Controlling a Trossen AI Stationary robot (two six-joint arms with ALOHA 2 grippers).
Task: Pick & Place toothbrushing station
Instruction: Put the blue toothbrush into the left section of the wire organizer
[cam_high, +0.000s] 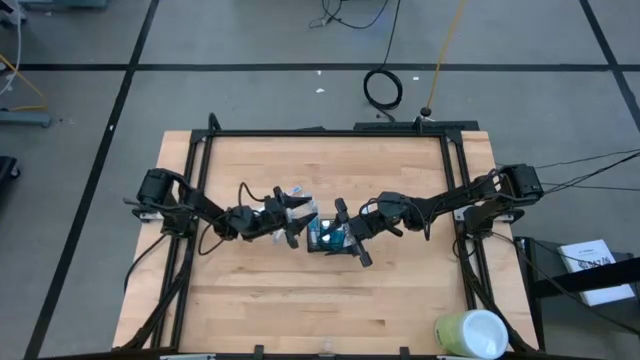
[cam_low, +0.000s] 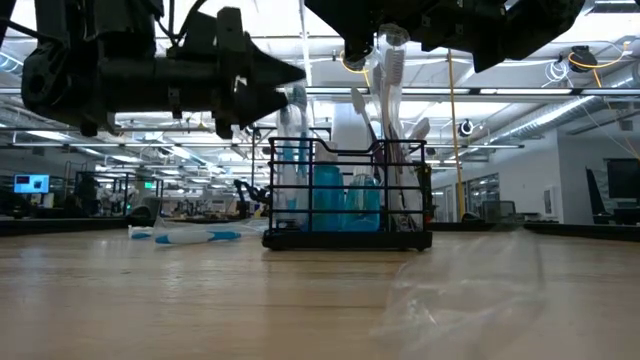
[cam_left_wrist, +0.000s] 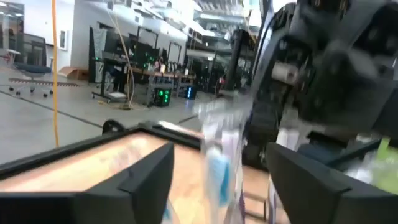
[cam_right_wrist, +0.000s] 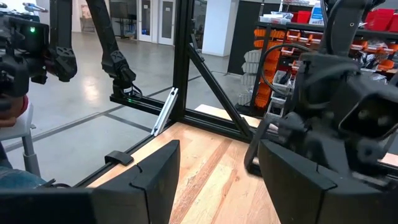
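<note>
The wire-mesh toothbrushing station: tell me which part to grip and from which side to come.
Grip the top rail of one short end wall of the toothbrushing station, coming straight down from above. It stands upright on the table, its open wire walls are thin enough to pinch, and toothbrushes and blue tubes crowd the middle, so an end rail looks like the clearest hold.

Between my two dark tools, the left tool (cam_high: 297, 222) and the right tool (cam_high: 350, 240), the toothbrushing station (cam_low: 346, 195) is black wire mesh. Inside it: blue containers (cam_low: 345, 200) and white-and-clear toothbrushes (cam_low: 390, 60). My counter (cam_high: 330, 310) is pale wood grain. Beside the station lies a white-and-blue tube (cam_low: 185, 236).
</note>
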